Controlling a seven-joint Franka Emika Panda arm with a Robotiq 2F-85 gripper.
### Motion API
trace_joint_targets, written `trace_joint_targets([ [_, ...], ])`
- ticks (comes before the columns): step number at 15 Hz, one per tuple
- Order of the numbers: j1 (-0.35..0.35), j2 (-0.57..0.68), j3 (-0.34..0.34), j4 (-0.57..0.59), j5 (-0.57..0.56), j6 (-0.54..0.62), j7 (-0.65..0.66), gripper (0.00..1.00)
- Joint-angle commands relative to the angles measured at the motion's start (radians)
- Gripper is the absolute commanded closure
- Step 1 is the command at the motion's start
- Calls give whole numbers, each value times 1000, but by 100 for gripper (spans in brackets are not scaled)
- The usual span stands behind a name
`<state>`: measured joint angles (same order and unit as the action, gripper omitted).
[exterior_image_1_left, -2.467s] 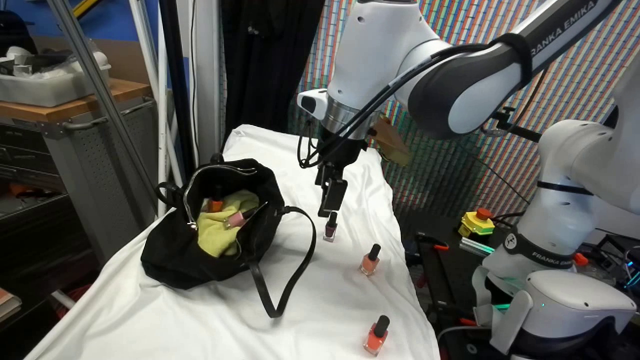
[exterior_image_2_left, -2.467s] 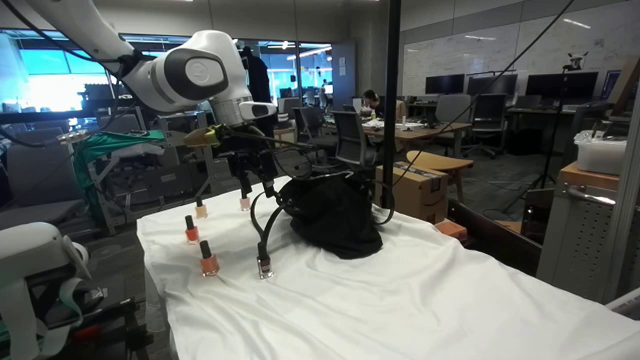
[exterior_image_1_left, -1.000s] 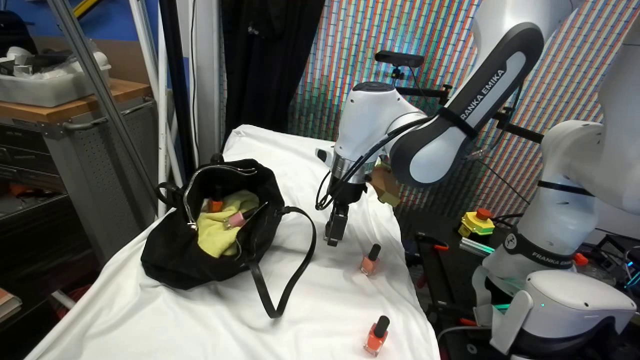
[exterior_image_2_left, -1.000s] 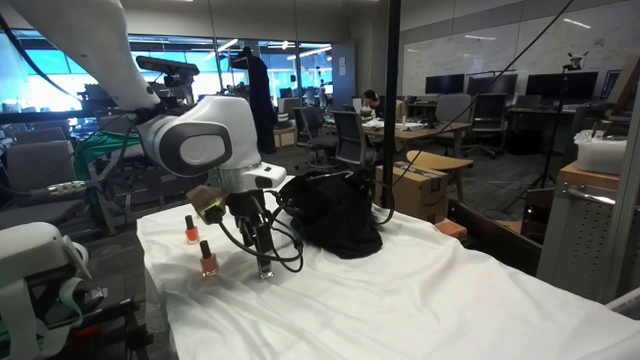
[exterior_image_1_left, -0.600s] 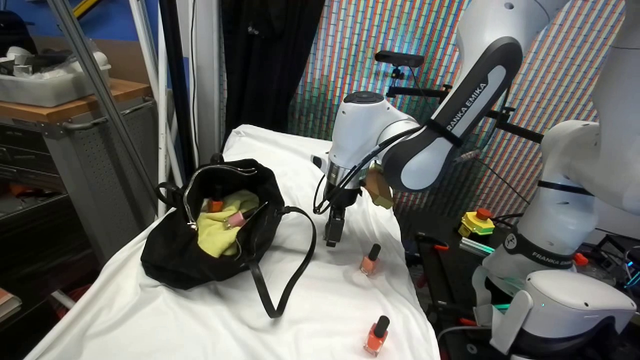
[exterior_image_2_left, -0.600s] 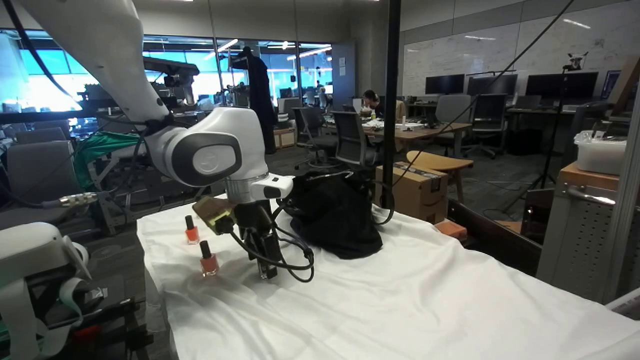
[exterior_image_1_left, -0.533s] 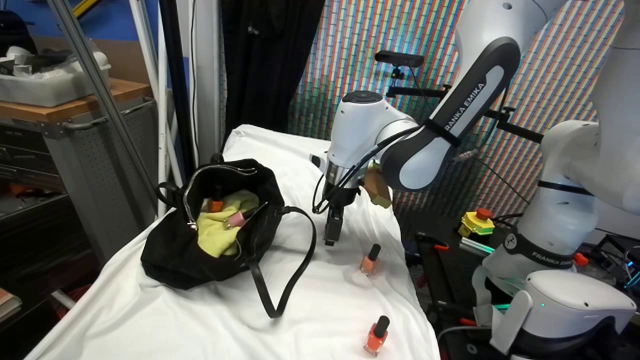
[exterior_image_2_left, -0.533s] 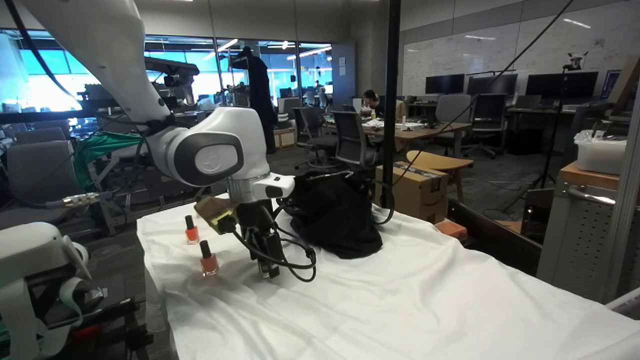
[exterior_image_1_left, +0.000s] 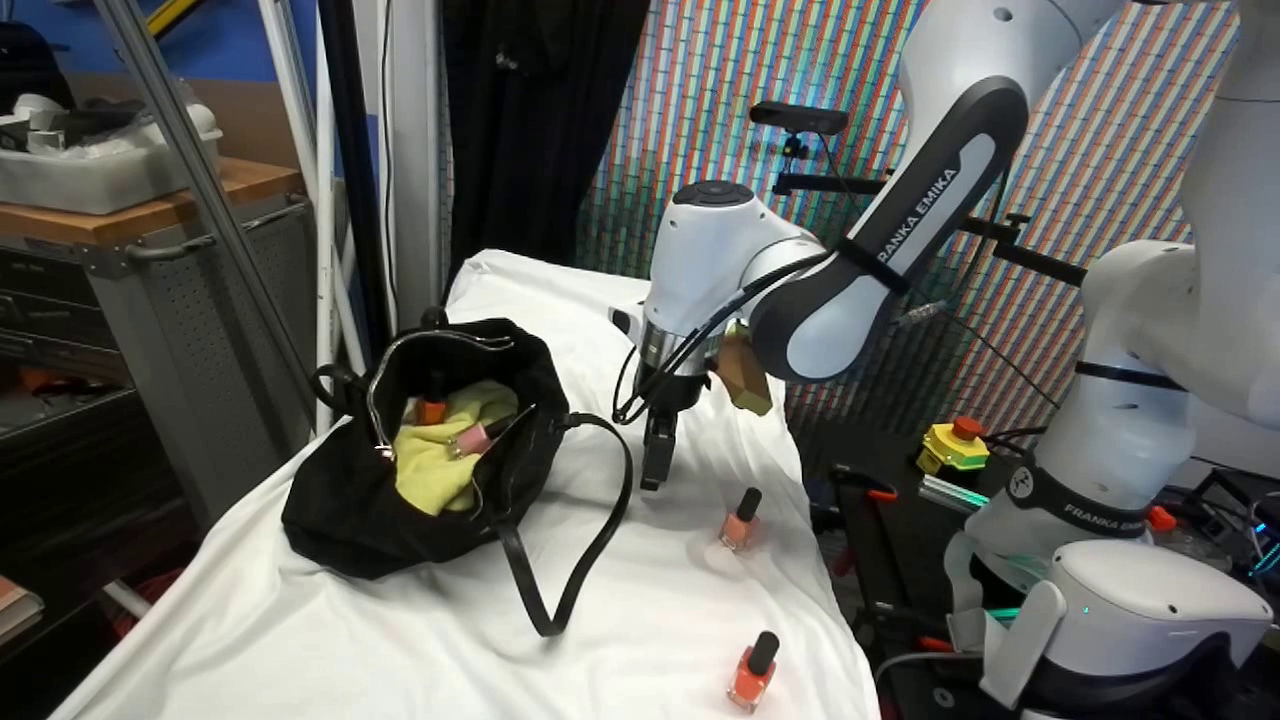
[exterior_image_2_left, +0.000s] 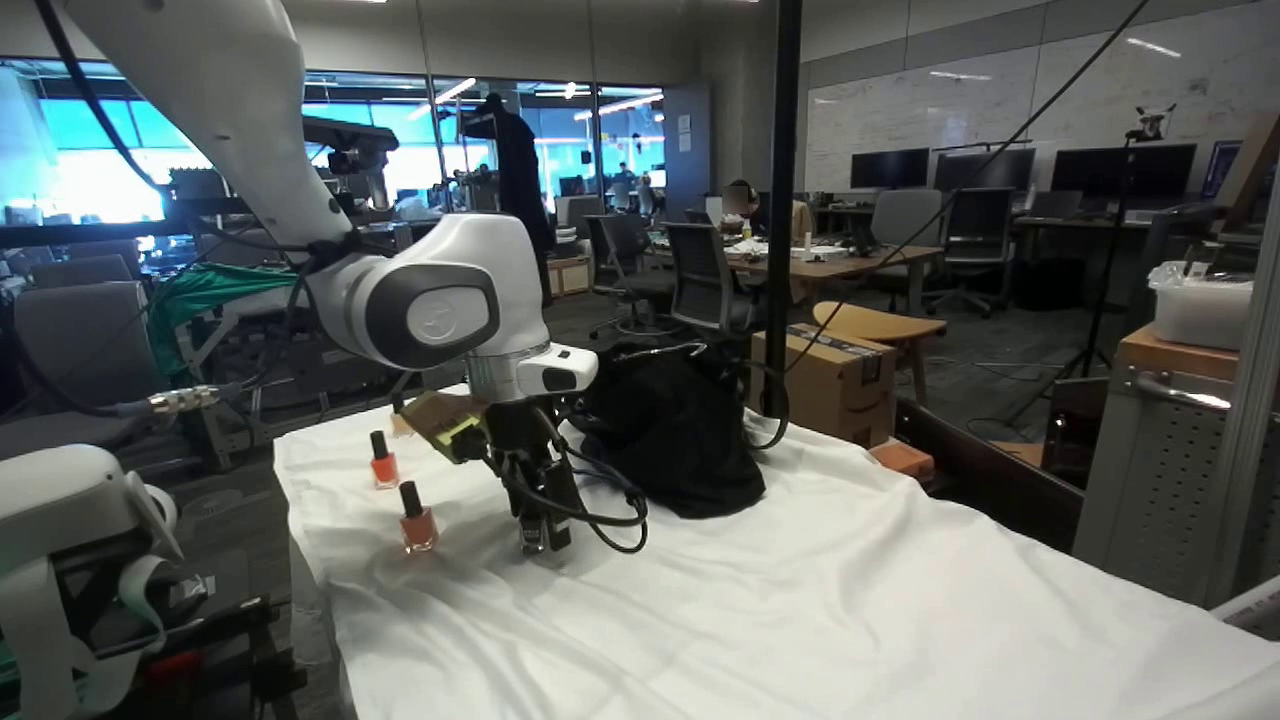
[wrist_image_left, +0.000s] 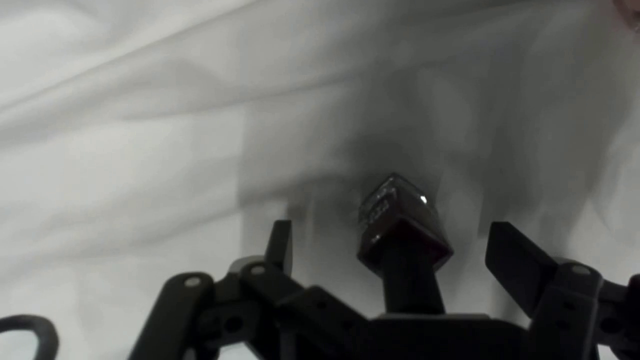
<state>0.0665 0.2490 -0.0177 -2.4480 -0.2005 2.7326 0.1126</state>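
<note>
In an exterior view, the tool (exterior_image_1_left: 654, 480) has come down low over the white-draped table (exterior_image_1_left: 640, 640), beside the black bag (exterior_image_1_left: 400, 530). In an exterior view, the dark polish bottle (exterior_image_2_left: 532, 538) shows at the tool's lower end. In the wrist view, the fingers (wrist_image_left: 280, 247) stand apart, the bottle upright between them, untouched; it now seems within grasp.

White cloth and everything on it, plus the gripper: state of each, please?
White cloth: wrinkled.
Dark purple glass nail polish bottle: upright, capped, not gripped.
Black two-finger gripper: open, astride that bottle.
Coral glass polish bottle: upright, capped.
Red-orange glass polish bottle: upright, capped.
Pale peach polish bottle: partly hidden.
Black fabric handbag: open.
Yellow-green cloth: crumpled inside the bag.
Pink polish bottle: lying on that cloth.
Orange polish bottle: inside too, tilt unclear.
</note>
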Motion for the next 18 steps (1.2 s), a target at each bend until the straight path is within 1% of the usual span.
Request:
trace_joint_targets([
  [1, 16, 12, -9, 16, -17, -27, 1, 26],
  [2, 20, 9, -10, 14, -20, -33, 5, 31],
  [5, 29, 2, -10, 13, -30, -54, 10, 54],
  [7, 35, 0, -10, 15, -46, -68, 15, 66],
  [8, 38, -2, -9, 15, -51, -74, 16, 73],
  [9, 40, -4, -8, 16, -54, -80, 16, 77],
  [14, 58, -34, -6, 30, -100, -141, 22, 77],
  [18, 77, -113, 1, 63, -146, -271, 41, 77],
])
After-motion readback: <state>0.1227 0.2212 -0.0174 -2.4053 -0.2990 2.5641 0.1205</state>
